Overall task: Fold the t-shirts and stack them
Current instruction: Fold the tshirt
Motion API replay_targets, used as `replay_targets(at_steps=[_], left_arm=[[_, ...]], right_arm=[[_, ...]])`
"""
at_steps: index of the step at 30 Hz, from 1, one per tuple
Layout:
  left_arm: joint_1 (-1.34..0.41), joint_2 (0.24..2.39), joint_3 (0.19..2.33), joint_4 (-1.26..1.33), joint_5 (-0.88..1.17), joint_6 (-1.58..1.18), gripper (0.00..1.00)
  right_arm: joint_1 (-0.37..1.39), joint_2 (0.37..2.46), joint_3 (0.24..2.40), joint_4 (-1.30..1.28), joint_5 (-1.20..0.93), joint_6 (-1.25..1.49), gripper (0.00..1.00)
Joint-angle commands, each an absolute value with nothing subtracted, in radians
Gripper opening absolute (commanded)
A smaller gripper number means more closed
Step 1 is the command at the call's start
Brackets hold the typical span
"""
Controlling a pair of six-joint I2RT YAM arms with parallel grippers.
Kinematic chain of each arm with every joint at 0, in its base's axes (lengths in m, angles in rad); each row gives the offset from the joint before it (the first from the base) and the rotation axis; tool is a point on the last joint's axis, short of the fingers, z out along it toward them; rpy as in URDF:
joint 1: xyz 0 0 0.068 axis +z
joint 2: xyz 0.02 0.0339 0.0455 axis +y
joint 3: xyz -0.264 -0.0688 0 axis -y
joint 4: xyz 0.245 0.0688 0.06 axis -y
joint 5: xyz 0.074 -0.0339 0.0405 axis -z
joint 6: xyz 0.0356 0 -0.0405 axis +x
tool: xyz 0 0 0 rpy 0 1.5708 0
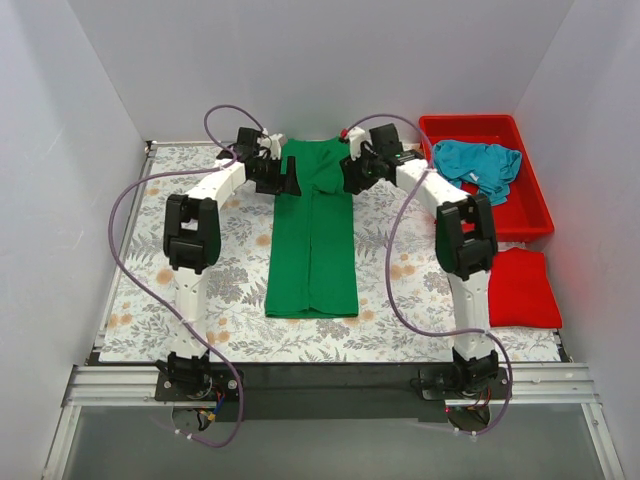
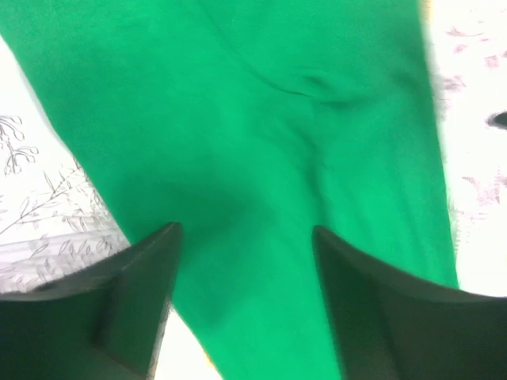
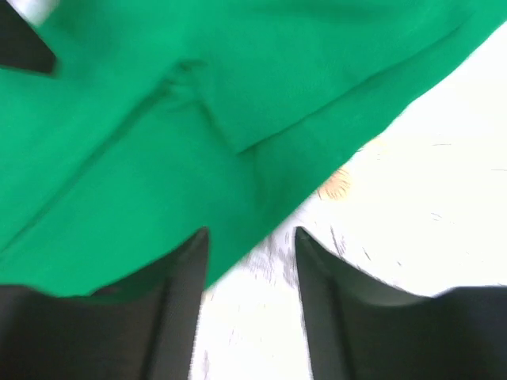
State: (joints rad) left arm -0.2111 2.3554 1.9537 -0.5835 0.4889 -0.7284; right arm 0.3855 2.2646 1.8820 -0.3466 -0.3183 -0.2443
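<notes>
The bright green t-shirt (image 1: 312, 250) lies on the table folded lengthwise into a long narrow strip, its collar end at the far side. My left gripper (image 1: 290, 178) hangs open over the strip's far left part; in the left wrist view its gripper (image 2: 245, 229) has flat green fabric (image 2: 277, 119) below the spread fingers. At the far right edge my right gripper (image 1: 350, 175) is open too; in the right wrist view its gripper (image 3: 251, 233) straddles the green hem (image 3: 158, 119), with nothing pinched. The teal t-shirt (image 1: 480, 165) lies crumpled in the red tub (image 1: 470, 122).
The red tub stands at the back right, beside the floral table cover (image 1: 400, 300). A folded red cloth (image 1: 522, 288) lies at the right edge, near my right arm's base. White walls close in the table on three sides.
</notes>
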Motion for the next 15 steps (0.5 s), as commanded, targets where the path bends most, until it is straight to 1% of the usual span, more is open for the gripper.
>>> replay_targets(at_steps=[1,2,3,4,5,6,9,11,13,15], left_arm=[[-0.209,2.047,1.915,-0.585,0.571,-0.692,0.83],[-0.209,1.996,1.884,-0.575,0.572,-0.681,0.86],[-0.207,1.886,1.85,-0.542,0.568,-0.672,0.86],[-0.207,1.834,1.763,-0.519,0.568,-0.666,0.87],[-0.207,1.786,1.728,-0.499,0.575,-0.641,0.87],[-0.207,1.691,1.689,-0.474,0.583,-0.621,0.87],[-0.209,1.564,1.553,-0.419,0.606,-0.546,0.88],[-0.21,1.468,1.478,-0.411,0.601,-0.513,0.88],[-0.212,1.393,1.441,-0.48,0.624,-0.438,0.88],[-0.212,1.339,1.364,-0.587,0.675,-0.3,0.88]], right_arm=[[0.377,1.973,1.844,-0.322,-0.412,-0.351,0.56],[0.377,1.929,1.821,-0.322,-0.429,-0.371,0.64],[0.376,1.846,1.771,-0.319,-0.443,-0.399,0.73],[0.377,1.806,1.75,-0.318,-0.469,-0.414,0.83],[0.376,1.771,1.726,-0.318,-0.477,-0.429,0.97],[0.379,1.699,1.686,-0.318,-0.483,-0.469,0.98],[0.38,1.573,1.64,-0.321,-0.491,-0.486,0.98],[0.38,1.511,1.595,-0.369,-0.547,-0.575,0.98],[0.408,1.439,1.568,-0.431,-0.564,-0.629,0.98],[0.461,1.389,1.542,-0.563,-0.571,-0.676,0.99]])
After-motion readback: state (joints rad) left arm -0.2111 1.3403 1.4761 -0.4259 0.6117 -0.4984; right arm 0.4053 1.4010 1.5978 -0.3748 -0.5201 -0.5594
